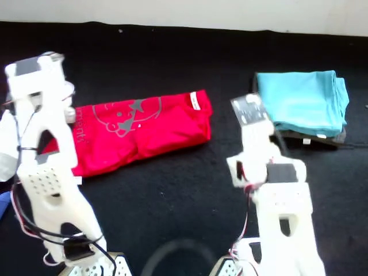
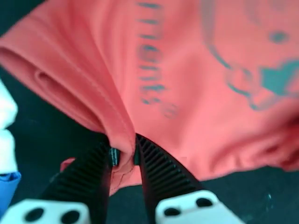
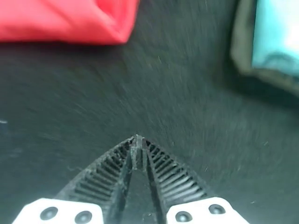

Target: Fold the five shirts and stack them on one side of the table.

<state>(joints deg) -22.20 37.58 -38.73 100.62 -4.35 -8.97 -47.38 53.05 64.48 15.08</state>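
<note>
A red shirt with a grey print lies partly folded on the black table, left of centre. My left gripper is shut on a fold at this red shirt's left end, where the left arm stands over it. A folded turquoise shirt rests on top of a dark folded shirt at the back right. My right gripper is shut on nothing above bare black cloth, between the red shirt and the turquoise shirt. The right arm stands centre right.
White cloth and a bit of blue cloth lie at the table's left edge, also as white cloth and blue cloth beside my left gripper. The black table cloth is bare in front of the red shirt.
</note>
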